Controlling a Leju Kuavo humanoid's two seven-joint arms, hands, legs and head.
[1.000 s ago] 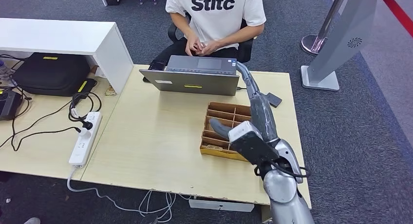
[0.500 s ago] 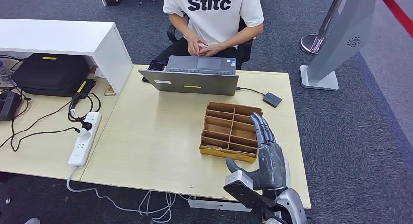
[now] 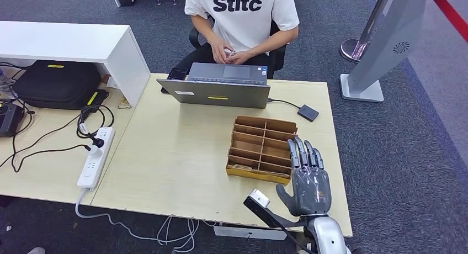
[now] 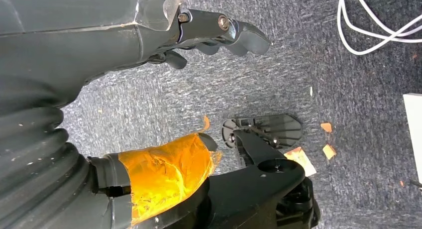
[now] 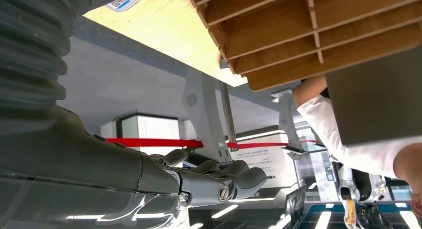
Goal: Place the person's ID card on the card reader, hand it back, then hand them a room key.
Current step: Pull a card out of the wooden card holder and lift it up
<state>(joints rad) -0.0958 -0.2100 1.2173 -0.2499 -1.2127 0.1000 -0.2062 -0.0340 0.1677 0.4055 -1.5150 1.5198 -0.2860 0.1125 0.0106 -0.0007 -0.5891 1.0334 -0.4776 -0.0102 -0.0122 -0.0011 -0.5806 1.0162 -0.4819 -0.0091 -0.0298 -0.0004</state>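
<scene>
The right hand [image 3: 309, 182] has drawn back toward the desk's near edge, fingers spread, holding nothing. It lies beside the wooden divided tray [image 3: 259, 149]. The left hand [image 4: 214, 35] hangs empty, fingers loosely curled.

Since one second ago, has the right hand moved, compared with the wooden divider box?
Yes. The right hand has pulled back toward the robot, from above the wooden divider box to the table's near edge beside it.

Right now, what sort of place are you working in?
Probably an office set up as a mock reception desk: a person seated behind a laptop, a wooden divider tray on the desk, grey carpet, and a stanchion with red belt.
</scene>
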